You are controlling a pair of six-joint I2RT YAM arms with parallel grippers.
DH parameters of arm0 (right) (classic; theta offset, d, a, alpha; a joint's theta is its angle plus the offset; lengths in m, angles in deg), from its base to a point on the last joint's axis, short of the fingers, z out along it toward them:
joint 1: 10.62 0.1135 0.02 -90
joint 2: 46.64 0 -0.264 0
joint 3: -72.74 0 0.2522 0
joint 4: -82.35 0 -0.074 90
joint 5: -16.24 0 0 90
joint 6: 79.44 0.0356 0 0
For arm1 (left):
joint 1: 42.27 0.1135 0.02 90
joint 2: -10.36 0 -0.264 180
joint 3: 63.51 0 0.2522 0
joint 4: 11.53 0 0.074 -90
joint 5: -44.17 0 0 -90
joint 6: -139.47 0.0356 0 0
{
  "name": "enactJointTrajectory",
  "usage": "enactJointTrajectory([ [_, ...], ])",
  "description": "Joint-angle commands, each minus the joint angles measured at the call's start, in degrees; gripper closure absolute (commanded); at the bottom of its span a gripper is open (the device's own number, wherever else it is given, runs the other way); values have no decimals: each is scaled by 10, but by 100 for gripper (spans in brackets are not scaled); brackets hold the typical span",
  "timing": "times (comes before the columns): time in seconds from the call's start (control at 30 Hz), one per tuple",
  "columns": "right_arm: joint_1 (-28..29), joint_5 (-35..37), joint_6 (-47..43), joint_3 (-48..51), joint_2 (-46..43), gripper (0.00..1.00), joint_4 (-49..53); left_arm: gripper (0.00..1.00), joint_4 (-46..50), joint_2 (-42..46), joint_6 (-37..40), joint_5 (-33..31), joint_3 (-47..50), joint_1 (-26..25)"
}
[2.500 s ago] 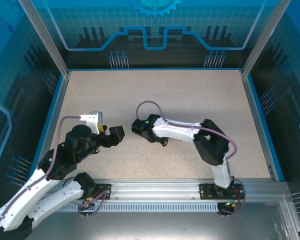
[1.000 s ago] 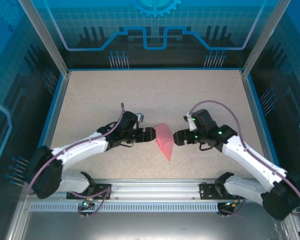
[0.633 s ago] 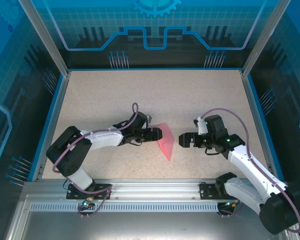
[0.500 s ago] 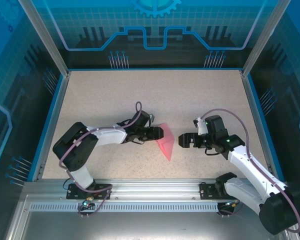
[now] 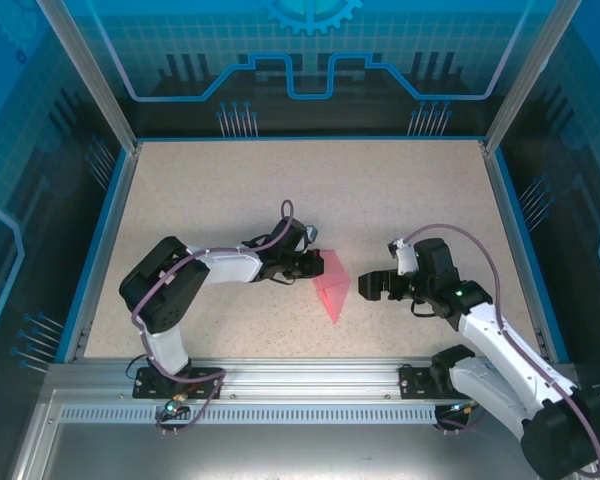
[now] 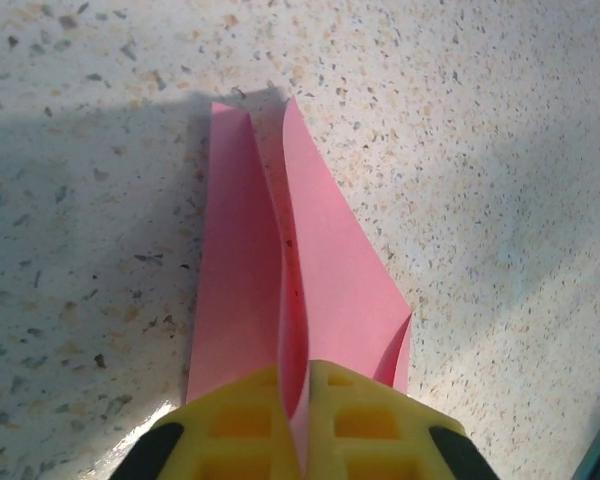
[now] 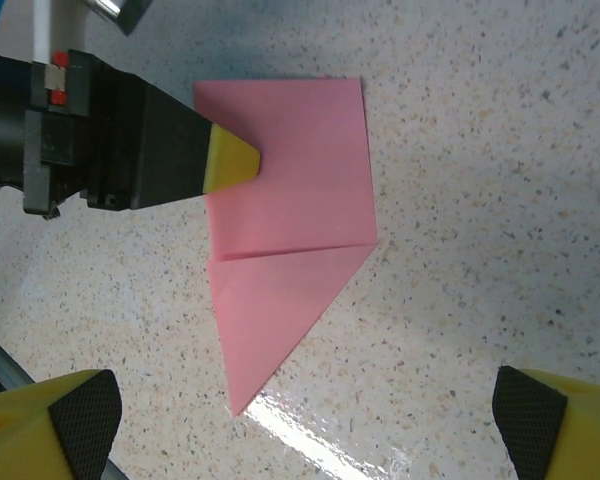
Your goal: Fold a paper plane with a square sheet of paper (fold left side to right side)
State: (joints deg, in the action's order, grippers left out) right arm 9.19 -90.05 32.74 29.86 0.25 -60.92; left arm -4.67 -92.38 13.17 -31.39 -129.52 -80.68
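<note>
the paper (image 5: 331, 287) is thin, matte, salmon-pink and sharply creased. it lies near the middle of the counter (image 5: 200, 200), between the two end effectors. from above it reads as a flat panel that narrows to a point aimed at the near edge.

in the right wrist view the paper (image 7: 290, 200) has a squarish upper part and a triangle below it. a straight crease runs between them, and the triangle tapers to a tip. in the left wrist view the paper (image 6: 320, 290) shows two long flaps on either side of a central fold, with a small turned corner at its right edge.

the left end effector (image 5: 315, 265) is closed narrow on the paper. its yellow pads (image 6: 245, 425), moulded with square recesses and tipped with black at the outer corners, pinch the central fold between them. seen from the right wrist, one yellow tip of the left end effector (image 7: 230, 160) sits on the paper's left edge.

the right end effector (image 5: 365, 286) is spread wide and holds nothing. it sits just right of the paper, apart from it. its yellow, black-cornered fingers (image 7: 50, 420) stand at the two lower corners of its own view.

the counter is beige and finely speckled like stone, with a glossy glare patch by the paper's tip.
</note>
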Motion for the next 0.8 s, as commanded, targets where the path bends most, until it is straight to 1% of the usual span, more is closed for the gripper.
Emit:
enactJointTrajectory([
  [0.0, -12, 4, -25, 2, -21, 1, -28, 100, -15, 51, 49, 12, 21, 0],
  [0.03, -15, -11, -31, -5, -14, 1, -22, 100, -15, 61, 57, 14, 26, 1],
  [0.1, -31, -66, -35, -22, 21, 1, -21, 100, -17, 85, 77, 25, 42, 1],
  [0.2, -76, -198, -28, -29, 94, 1, -74, 100, -31, 120, 100, 53, 69, 5],
  [0.27, -103, -266, -22, -31, 142, 1, -122, 100, -40, 142, 111, 71, 87, 8],
  [0.33, -115, -328, -26, -45, 186, 5, -155, 100, -51, 166, 120, 91, 106, 11],
  [0.4, -113, -386, -25, -61, 228, 10, -187, 100, -70, 189, 130, 118, 126, 12],
  [0.47, -108, -411, -24, -74, 257, 13, -207, 100, -76, 208, 138, 136, 138, 12],
  [0.6, -88, -402, -43, -94, 288, 17, -200, 100, -76, 240, 149, 146, 156, 12],
  [0.77, -63, -401, -20, -95, 327, 24, -244, 100, -96, 255, 147, 165, 169, 12],
])
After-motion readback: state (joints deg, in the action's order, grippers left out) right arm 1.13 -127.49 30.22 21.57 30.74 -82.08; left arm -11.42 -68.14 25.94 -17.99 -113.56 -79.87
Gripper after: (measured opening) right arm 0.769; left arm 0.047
